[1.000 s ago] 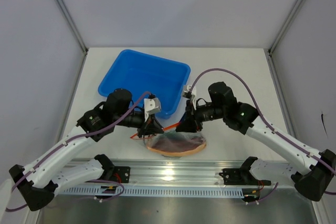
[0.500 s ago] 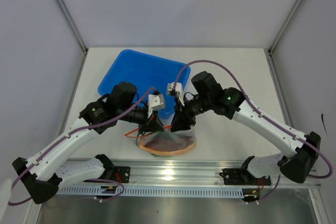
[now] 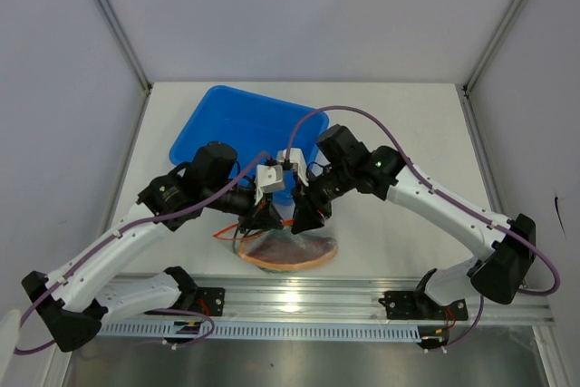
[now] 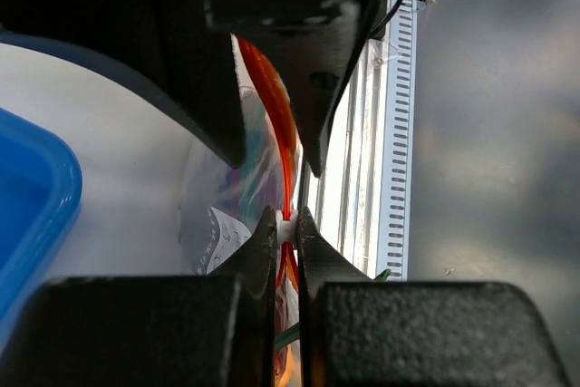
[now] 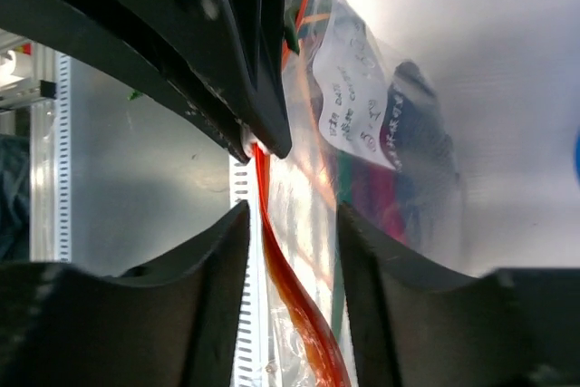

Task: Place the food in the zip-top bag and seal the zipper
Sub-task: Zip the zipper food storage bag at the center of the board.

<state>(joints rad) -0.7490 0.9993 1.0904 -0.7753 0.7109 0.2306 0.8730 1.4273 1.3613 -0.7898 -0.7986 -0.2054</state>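
While the bag (image 5: 362,115) of food (image 3: 294,247) lay just in front of the blue tray (image 3: 237,124), its zipper (image 4: 276,106) was held at the white tip by the left claw (image 4: 286,224), which was pressed tight on it. Further right, the right claw (image 5: 292,215) was spread astride the same strip, whose length ran on between its fingers. This arm was judged the better placed to slide along it.

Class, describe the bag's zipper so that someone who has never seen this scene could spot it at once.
Find the blue tray; between it and the arms' bases lies a crinkly clear bag of toy food. The zipper is the thin orange-red strip along its mouth, its white tip pinched by the left gripper.
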